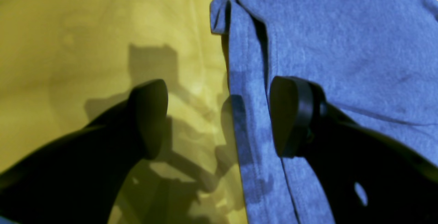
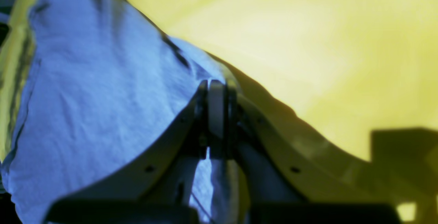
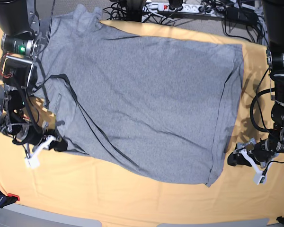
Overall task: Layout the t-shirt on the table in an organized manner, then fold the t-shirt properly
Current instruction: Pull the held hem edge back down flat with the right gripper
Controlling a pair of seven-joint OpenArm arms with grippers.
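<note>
Black fingers (image 1: pixel 150 118) of the left end effector (image 1: pixel 219 118) fill the bottom of the left wrist view, spread wide apart: one over bare yellow cloth, the other over grey fabric, with the hemmed edge of the t-shirt (image 1: pixel 342 46) running between them. Nothing is held there. In the base view this left end effector (image 3: pixel 237 160) sits just beside the t-shirt's (image 3: pixel 146 104) side edge, low over the tabletop (image 3: pixel 109 198).

On the opposite side of the t-shirt, the right end effector (image 3: pixel 57 143) is at the garment's edge. The right wrist view shows the right end effector (image 2: pixel 216 90) with its jaws pressed together, a thin fold of the t-shirt (image 2: pixel 89 97) pinched between them, and cloth rising in a ridge toward the pinch.

The t-shirt lies spread across the middle of the tabletop, plain grey side up, mostly flat with long diagonal creases. Its edge near the right end effector is bunched and folded over. Cables and a power strip (image 3: pixel 180 7) lie beyond the t-shirt's far edge.
</note>
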